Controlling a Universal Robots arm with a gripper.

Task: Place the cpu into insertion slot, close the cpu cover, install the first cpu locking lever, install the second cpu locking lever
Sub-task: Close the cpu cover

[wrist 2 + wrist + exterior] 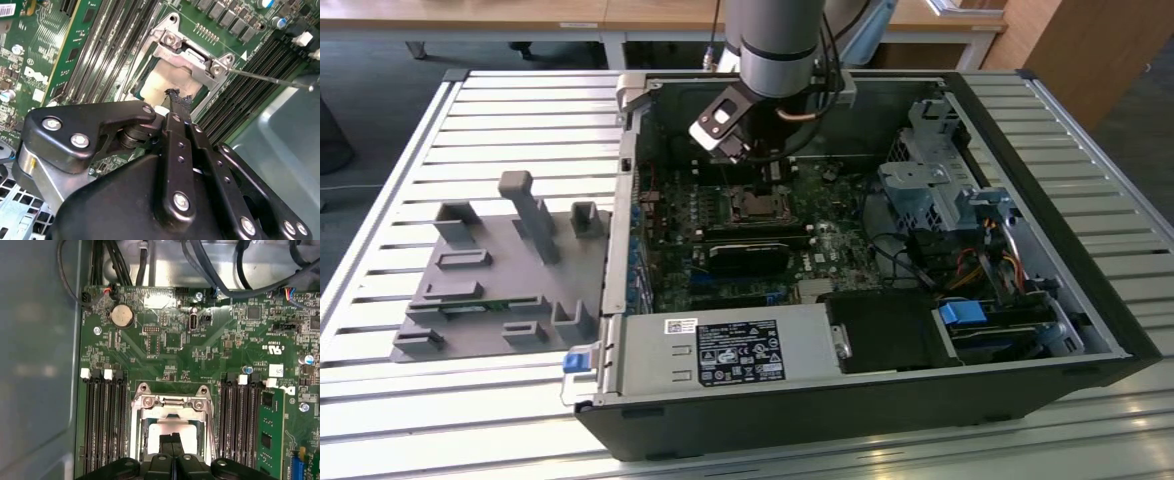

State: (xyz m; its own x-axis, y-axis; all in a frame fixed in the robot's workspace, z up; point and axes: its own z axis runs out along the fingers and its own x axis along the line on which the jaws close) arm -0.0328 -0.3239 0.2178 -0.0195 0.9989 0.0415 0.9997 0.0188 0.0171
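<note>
**When pushing rather than gripping, go straight and slow**

Since your pincer (177,97) is closed tight with nothing visible between its two halves, treat it as a pushing tool, not a grasping one. Its tip hangs just above the pale top of the cpu (159,429), which lies inside the insertion slot (757,205) on the green board (165,345). The cpu cover (170,402) seems to lie down around the chip, though you cannot tell whether it sits fully flat. One thin locking lever (265,77) juts out over the memory slots (245,100), apparently unlatched. By my judgement, any press belongs on the metal frame, never on the chip face, so the tip cannot skid.
</note>
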